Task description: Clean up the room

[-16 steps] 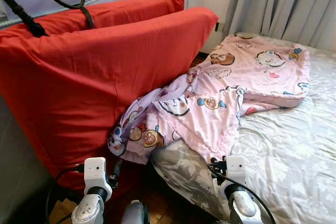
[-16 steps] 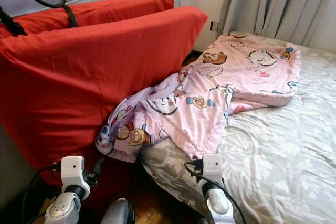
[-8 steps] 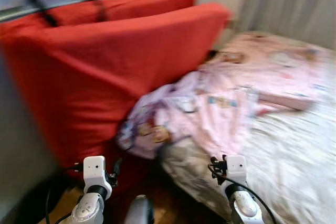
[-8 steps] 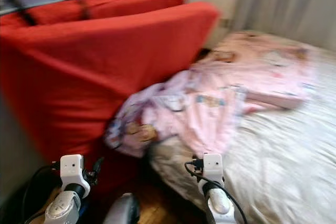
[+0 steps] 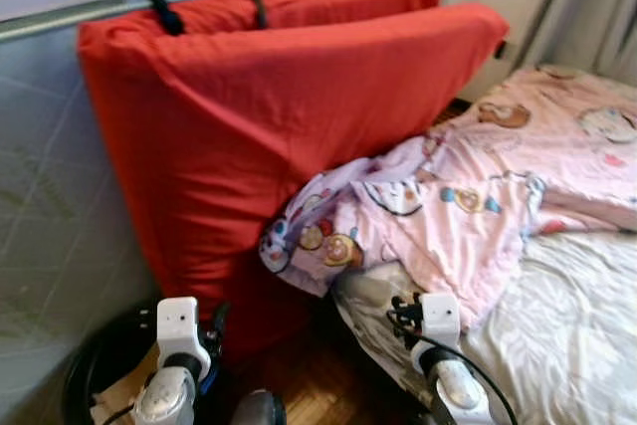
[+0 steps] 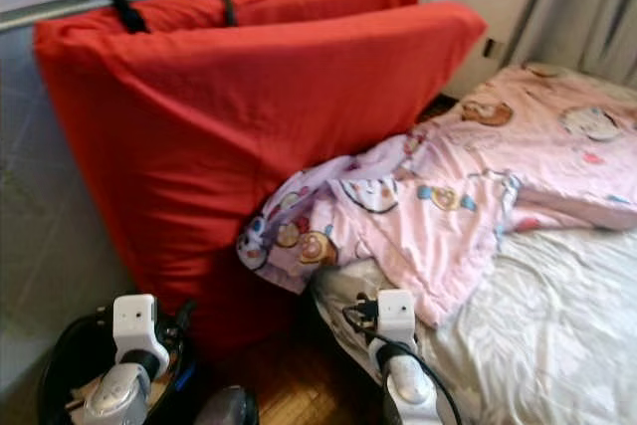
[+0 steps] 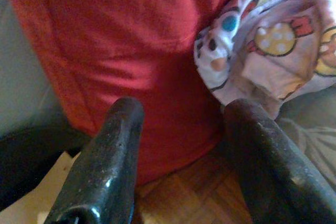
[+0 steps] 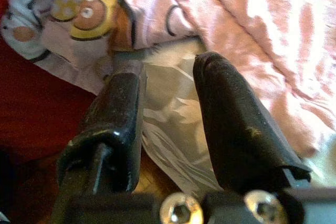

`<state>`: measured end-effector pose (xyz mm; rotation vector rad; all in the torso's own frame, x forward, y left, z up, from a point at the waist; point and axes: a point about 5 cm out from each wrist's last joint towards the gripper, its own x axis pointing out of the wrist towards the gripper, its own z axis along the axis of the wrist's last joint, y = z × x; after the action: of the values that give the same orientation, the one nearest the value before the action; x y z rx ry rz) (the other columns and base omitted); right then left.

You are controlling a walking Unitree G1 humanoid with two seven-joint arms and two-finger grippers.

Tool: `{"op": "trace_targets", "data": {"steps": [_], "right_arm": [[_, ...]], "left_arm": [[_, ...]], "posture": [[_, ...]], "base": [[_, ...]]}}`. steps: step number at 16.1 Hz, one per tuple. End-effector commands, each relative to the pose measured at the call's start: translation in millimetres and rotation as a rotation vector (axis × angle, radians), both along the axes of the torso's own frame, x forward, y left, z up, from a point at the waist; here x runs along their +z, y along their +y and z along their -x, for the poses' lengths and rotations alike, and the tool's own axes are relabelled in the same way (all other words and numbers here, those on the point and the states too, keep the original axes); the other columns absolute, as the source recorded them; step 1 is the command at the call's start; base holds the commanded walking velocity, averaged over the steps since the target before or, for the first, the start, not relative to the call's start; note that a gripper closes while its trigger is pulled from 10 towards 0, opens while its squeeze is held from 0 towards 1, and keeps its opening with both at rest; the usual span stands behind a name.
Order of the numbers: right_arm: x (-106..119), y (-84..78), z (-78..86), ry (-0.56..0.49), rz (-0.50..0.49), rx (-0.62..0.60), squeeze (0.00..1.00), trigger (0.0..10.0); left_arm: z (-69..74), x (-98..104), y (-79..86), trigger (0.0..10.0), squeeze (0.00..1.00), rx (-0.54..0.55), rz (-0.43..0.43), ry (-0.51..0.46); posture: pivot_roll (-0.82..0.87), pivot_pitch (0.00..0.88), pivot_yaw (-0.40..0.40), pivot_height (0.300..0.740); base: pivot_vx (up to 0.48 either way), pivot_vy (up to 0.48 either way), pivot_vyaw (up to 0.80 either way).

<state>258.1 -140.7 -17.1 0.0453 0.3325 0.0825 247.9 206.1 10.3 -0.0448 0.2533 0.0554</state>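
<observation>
Red cushions [image 5: 299, 116] stand propped ahead of both claws, and a pink cartoon blanket [image 5: 458, 196] sprawls off the bed [image 5: 557, 335] beyond the right gripper [image 8: 168, 103]: tidying looks barely begun, with the blanket left to straighten. Both the left gripper [image 7: 184, 145] and the right one gape moderately, holding and touching nothing

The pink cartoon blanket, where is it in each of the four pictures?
Left eye view: pink cartoon blanket spills off the bed, right of centre.
Right eye view: same spot, slightly further left.
Left wrist view: its bunched corner hangs beside the red cushion.
Right wrist view: it lies beyond the right gripper.
Shared landmark: the bear-print corner touching the red cushion.
</observation>
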Motion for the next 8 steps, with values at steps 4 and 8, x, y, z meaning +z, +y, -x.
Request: {"op": "trace_targets", "data": {"steps": [4,8], "right_arm": [[1.5,-2.3,-1.2,-0.011,-0.011,-0.019,0.00,10.0],[1.5,-2.3,-1.2,-0.011,-0.011,-0.019,0.00,10.0]], "left_arm": [[0.8,-1.0,-0.6,10.0,0.00,-0.005,-0.004,0.009],[0.8,-1.0,-0.6,10.0,0.00,-0.005,-0.004,0.009]], "posture": [[0.06,0.000,0.006,0.623],[0.06,0.000,0.006,0.623]], "base": [[0.000,0.000,0.00],[0.000,0.000,0.00]]}}
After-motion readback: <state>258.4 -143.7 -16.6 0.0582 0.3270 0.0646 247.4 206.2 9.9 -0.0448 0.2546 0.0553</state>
